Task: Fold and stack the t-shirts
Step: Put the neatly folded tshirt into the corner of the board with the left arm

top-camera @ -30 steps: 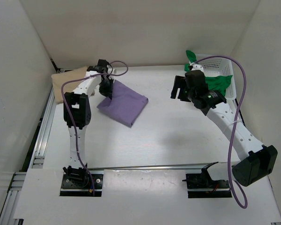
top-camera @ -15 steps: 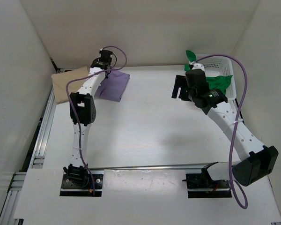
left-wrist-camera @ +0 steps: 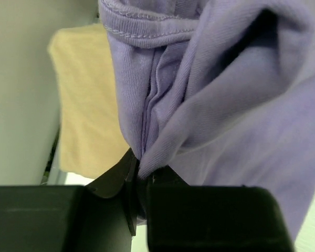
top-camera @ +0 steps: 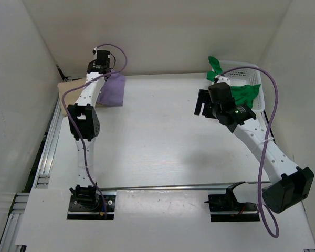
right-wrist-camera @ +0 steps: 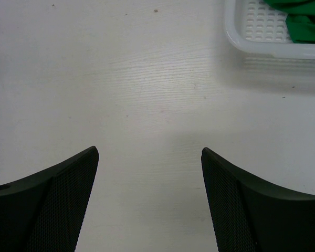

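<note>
**Top external view: purple t-shirt hangs at the tan one, green t-shirt waits in the basket**

Nearest the arm bases, the middle of the tabletop [top-camera: 163, 152] carries no cloth. Further up on the right of the frame, the right gripper [top-camera: 203, 102] hovers with its jaws spread wide and nothing between them. The right wrist view shows mostly bare tabletop under it. It is probably parked beside the white mesh basket [top-camera: 257, 73] so it can reach the bright green t-shirt [top-camera: 241, 93], which lies bunched and unfolded inside.

At the upper left of the frame, the left gripper [left-wrist-camera: 139, 178] is clamped on a pinch of the light purple t-shirt [top-camera: 113, 90]. The folded cloth hangs from that one hold in loose vertical creases. Just left of it, in the far corner, lies the tan t-shirt [top-camera: 64, 90], flat and folded. The purple one seems held there to be laid on top as the second layer of the stack. Whether the two shirts already touch cannot be told.
</note>
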You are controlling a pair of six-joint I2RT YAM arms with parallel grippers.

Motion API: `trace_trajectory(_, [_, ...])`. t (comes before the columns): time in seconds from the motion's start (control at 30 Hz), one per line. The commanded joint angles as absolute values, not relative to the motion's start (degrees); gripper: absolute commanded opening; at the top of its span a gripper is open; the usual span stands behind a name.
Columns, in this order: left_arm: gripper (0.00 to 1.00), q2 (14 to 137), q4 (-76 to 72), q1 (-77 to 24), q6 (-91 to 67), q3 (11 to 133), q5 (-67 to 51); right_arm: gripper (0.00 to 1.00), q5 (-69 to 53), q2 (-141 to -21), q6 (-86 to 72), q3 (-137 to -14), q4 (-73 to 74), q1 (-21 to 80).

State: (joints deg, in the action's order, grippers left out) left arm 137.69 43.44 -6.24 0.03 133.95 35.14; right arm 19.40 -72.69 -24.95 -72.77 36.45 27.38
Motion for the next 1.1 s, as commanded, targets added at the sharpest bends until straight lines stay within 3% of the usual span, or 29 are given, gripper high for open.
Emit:
trace_trajectory(0.0, [0.1, 128.9, 41.3, -4.2, 0.0, 134.2, 36.7, 0.83, 20.8, -71.2, -24.9, -72.4, 35.7, 27.2])
trace_trajectory(0.6, [0.1, 127.4, 41.3, 0.9, 0.0, 131.6, 35.0, 0.83, 20.3, -75.9, -22.8, -74.6, 35.7, 27.2])
trace_trajectory(0.8, [0.1, 132.7, 41.3, 4.0, 0.0, 131.6, 34.9, 0.83, 19.1, -78.7, -21.5, -76.7, 35.7, 27.2])
trace_trajectory(0.83, [0.13, 134.5, 40.8, 4.8, 0.0, 132.1, 34.9, 0.83, 19.1, -78.7, -21.5, -77.6, 36.2, 27.2])
trace_trajectory(0.9, [0.28, 136.3, 40.8, 5.4, 0.0, 133.5, 35.6, 0.83, 18.6, -80.2, -21.0, -79.0, 36.2, 27.2])
trace_trajectory(0.93, [0.47, 137.4, 40.8, 5.4, 0.0, 134.1, 36.8, 0.83, 18.5, -80.2, -21.0, -79.5, 36.7, 27.2])
trace_trajectory(1.0, [0.65, 140.6, 39.4, 6.2, 0.0, 136.7, 38.6, 0.83, 17.9, -81.9, -20.5, -81.1, 37.3, 27.2])
trace_trajectory(1.03, [0.79, 141.7, 38.7, 6.2, 0.0, 137.5, 41.5, 0.83, 17.4, -81.9, -20.5, -81.6, 37.8, 27.2])
trace_trajectory(1.07, [0.83, 143.3, 38.1, 6.2, 0.0, 138.2, 43.0, 0.83, 17.4, -82.5, -20.5, -82.4, 37.8, 27.2])
